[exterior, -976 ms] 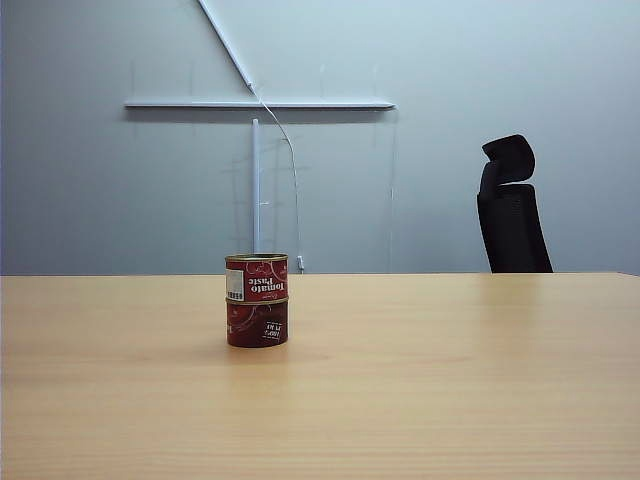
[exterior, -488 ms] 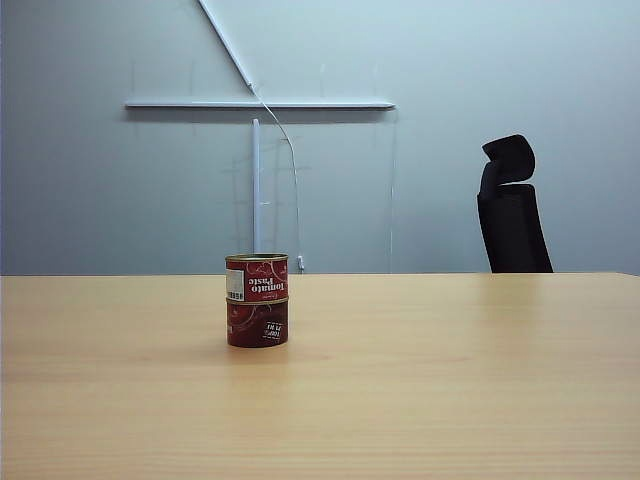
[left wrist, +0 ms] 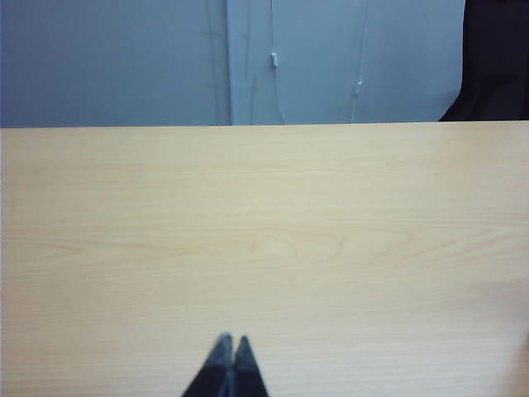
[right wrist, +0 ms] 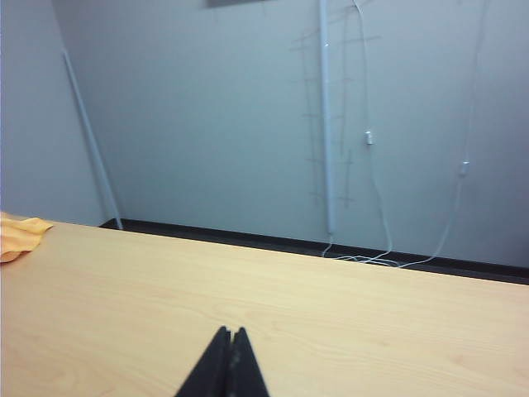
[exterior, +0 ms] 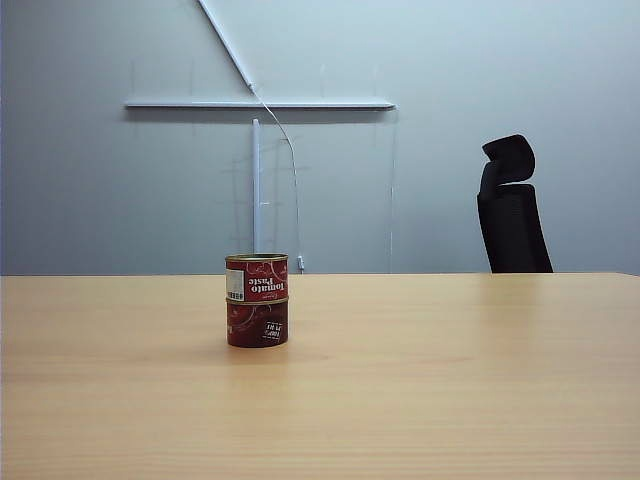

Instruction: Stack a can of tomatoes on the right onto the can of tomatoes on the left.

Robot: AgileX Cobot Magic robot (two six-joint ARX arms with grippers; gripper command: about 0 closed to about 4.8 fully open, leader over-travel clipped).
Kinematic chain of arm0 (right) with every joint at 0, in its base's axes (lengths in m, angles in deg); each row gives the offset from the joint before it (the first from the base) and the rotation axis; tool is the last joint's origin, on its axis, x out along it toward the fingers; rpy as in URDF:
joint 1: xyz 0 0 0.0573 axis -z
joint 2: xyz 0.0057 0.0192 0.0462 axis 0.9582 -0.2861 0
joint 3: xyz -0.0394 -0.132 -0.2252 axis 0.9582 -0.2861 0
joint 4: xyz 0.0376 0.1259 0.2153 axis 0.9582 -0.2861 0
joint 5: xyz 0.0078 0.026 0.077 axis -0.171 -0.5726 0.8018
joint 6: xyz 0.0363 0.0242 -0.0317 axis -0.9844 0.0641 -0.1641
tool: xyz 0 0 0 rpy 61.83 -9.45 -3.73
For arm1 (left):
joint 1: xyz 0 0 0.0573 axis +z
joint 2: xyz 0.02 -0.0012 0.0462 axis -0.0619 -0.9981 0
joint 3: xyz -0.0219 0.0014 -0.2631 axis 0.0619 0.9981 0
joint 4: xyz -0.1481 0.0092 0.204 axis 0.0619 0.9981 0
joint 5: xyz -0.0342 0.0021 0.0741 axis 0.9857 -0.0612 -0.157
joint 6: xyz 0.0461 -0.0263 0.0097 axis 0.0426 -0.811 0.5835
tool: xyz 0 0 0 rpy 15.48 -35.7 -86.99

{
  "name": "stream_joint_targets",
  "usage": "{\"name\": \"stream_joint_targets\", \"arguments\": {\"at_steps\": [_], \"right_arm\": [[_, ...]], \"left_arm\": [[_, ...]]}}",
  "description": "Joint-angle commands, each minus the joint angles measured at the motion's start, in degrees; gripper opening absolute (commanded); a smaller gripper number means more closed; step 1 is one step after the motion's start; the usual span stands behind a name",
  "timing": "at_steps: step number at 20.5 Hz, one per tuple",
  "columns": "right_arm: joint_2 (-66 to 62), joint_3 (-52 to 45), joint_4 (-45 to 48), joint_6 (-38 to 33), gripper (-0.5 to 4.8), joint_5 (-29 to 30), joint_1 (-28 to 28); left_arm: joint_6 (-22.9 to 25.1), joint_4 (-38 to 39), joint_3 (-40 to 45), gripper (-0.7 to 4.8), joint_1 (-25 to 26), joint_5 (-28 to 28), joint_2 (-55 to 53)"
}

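Two red tomato paste cans stand as one upright stack left of the table's middle in the exterior view: the upper can (exterior: 257,278) sits squarely on the lower can (exterior: 257,324). Neither arm shows in that view. My left gripper (left wrist: 233,340) is shut and empty over bare tabletop, and no can shows in the left wrist view. My right gripper (right wrist: 230,332) is also shut and empty above the table, facing the grey wall, with no can in its view.
The wooden table (exterior: 450,370) fills the lower half of the exterior view. A black office chair (exterior: 511,205) stands behind its far right edge. An orange cloth (right wrist: 18,234) lies at the table's edge in the right wrist view.
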Motion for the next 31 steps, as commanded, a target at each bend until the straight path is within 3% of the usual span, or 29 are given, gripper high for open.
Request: {"name": "stream_joint_targets", "arguments": {"at_steps": [1,17,23,25,31], "right_arm": [[0.20,0.22,0.63,0.81,-0.05,-2.25,0.17],[0.11,0.22,-2.54,1.68,-0.04,-2.25,0.20],[10.97,-1.55,-11.82,8.13,-0.05,-8.26,1.22],[15.37,-6.71,-10.10,8.28,-0.05,-8.17,4.76],[33.99,-27.65,-9.57,7.63,-0.05,1.77,17.33]], "left_arm": [[0.26,-0.48,-0.15,-0.02,-0.02,-0.17,-0.02],[0.26,-0.42,-0.15,-0.02,-0.04,-0.15,-0.02],[0.26,-0.17,-0.15,-0.02,-0.04,-0.15,-0.02],[0.26,-0.02,-0.15,-0.02,-0.07,-0.09,-0.02],[0.26,-0.02,-0.15,-0.02,-0.07,0.07,-0.02]]}}
